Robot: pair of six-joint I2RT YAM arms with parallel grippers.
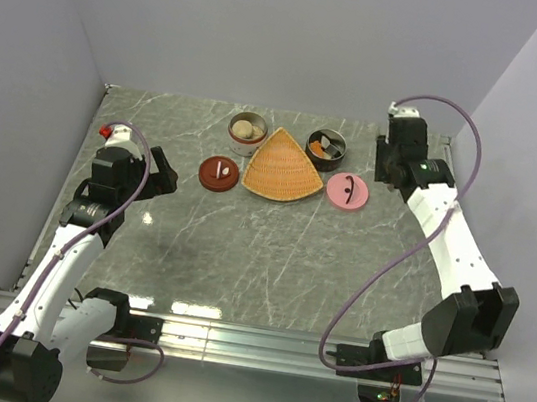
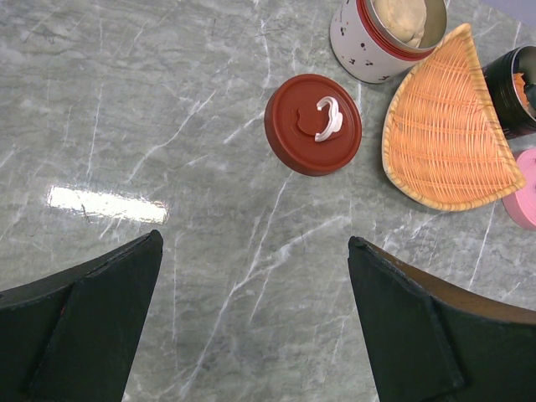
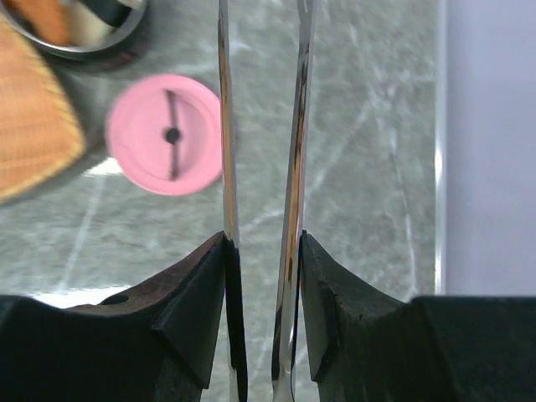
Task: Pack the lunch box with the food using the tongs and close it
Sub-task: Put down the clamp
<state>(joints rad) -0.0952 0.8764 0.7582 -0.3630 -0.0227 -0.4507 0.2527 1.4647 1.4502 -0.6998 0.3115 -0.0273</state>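
Observation:
My right gripper (image 3: pixel 264 243) is shut on the tongs (image 3: pixel 297 126); their two thin silver arms run straight up between my fingers, a narrow gap between them. In the top view this gripper (image 1: pixel 387 163) hangs by the back right, beside a black round container (image 1: pixel 326 149) that holds orange food pieces (image 1: pixel 325 149). A white tin with a red band (image 1: pixel 246 132) holds pale beige lumps (image 2: pixel 400 17). My left gripper (image 2: pixel 255 243) is open over bare table, nearer than the red-brown lid (image 2: pixel 313 124); in the top view it (image 1: pixel 156 176) sits at the left.
An orange woven fan-shaped tray (image 1: pixel 283 168) lies between the two containers with nothing on it. A pink lid (image 1: pixel 347 191) lies right of the tray and shows left of the tongs (image 3: pixel 167 134). Grey walls close the table at the left, back and right.

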